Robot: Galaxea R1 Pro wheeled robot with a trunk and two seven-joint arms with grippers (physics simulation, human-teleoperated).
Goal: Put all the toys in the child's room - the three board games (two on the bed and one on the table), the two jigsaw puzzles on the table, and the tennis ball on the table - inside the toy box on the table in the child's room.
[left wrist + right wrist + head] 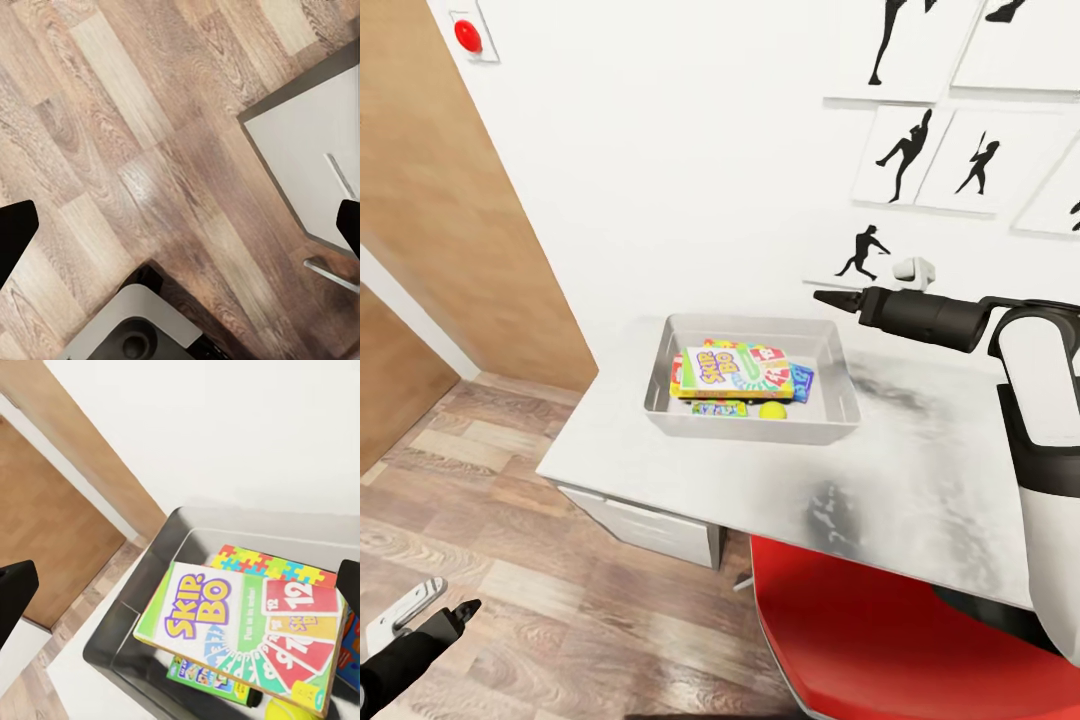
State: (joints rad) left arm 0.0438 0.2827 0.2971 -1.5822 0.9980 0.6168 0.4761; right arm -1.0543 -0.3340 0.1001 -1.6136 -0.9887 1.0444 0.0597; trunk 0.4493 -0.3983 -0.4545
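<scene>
The light grey toy box (750, 426) stands on the table (920, 480) near its left end. On top inside lies a green-edged Skip-Bo board game (735, 372) (240, 622). A blue board game (802, 380) peeks out beside it. A jigsaw puzzle (259, 562) shows under its far edge. Another colourful box (720, 408) (210, 679) and the tennis ball (772, 409) (289, 711) lie at the near wall. My right gripper (832, 297) (180, 592) hovers open above the box's right rim, holding nothing. Low over the floor, my left gripper (460, 612) (180, 225) is open and empty.
White drawers (650, 525) hang under the table's left end. A red chair (880, 630) sits close in front of me, under the table edge. Wooden wardrobe doors (450, 200) stand at the left. Silhouette pictures (905, 150) hang on the white wall behind.
</scene>
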